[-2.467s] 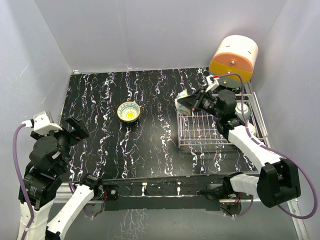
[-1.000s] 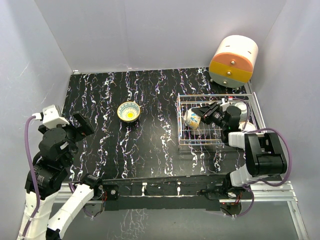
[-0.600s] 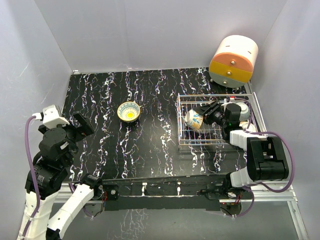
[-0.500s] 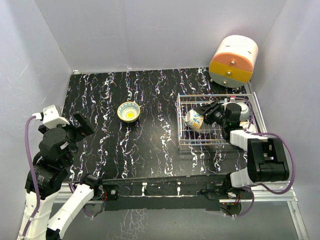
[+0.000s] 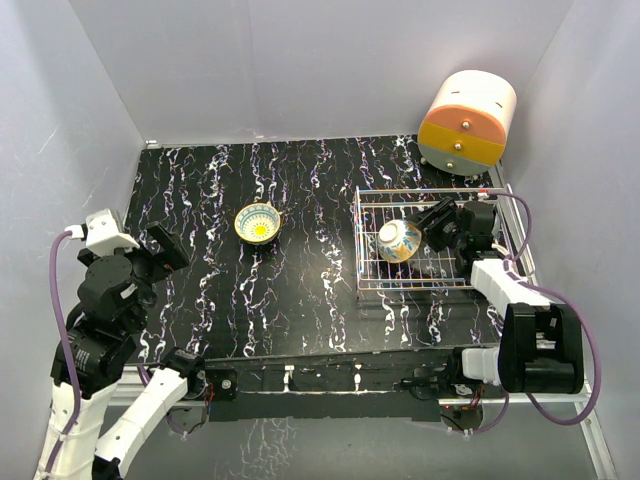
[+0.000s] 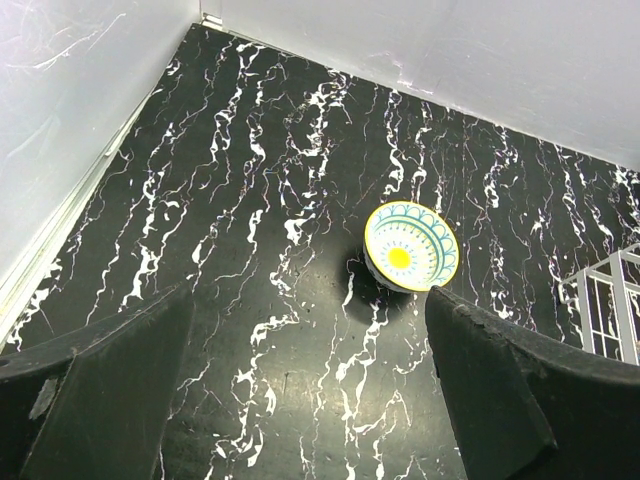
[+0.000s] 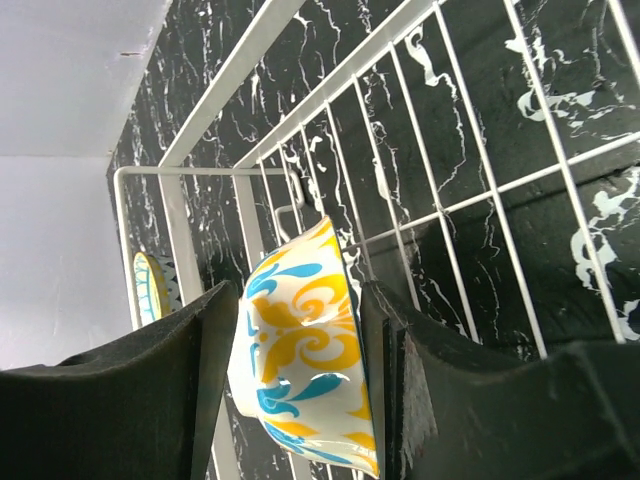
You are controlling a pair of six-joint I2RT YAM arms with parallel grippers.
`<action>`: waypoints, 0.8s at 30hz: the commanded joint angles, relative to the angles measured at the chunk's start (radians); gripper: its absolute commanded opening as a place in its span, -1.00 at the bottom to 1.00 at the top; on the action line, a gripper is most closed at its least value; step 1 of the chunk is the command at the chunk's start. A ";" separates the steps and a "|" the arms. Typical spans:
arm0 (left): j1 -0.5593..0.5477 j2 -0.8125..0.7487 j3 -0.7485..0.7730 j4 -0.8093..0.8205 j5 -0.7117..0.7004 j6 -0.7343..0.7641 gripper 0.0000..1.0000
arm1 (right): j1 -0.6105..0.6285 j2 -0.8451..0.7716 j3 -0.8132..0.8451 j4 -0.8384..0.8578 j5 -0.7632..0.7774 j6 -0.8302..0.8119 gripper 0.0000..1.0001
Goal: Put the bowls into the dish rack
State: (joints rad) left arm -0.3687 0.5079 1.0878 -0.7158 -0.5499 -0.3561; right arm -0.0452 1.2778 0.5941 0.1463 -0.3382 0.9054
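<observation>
The silver wire dish rack stands at the right of the black marbled table. My right gripper reaches into it, opening around a pale bowl with yellow and blue swirls. The bowl is on its edge over the rack wires, between both fingers. A second bowl with a yellow and blue inside sits upright on the table, left of the rack, and shows in the left wrist view. My left gripper is open and empty above the table's left side, well short of that bowl. No other bowls show.
A round cream, orange and yellow drawer unit stands behind the rack at the back right. Grey walls enclose the table on three sides. The rack's left corner shows at the right edge of the left wrist view.
My right gripper has brought the swirl bowl from above the rack's back left corner down into the rack, then a little to the right. The left arm has barely moved.
</observation>
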 commanded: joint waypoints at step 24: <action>-0.004 -0.029 -0.048 0.034 0.025 -0.004 0.94 | 0.026 -0.113 0.258 -0.438 0.199 -0.433 0.26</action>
State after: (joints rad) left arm -0.3687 0.4843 1.0458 -0.7033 -0.5327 -0.3599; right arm -0.0429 1.1473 0.7731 -0.2153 -0.1558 0.5877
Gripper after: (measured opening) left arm 0.970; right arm 0.635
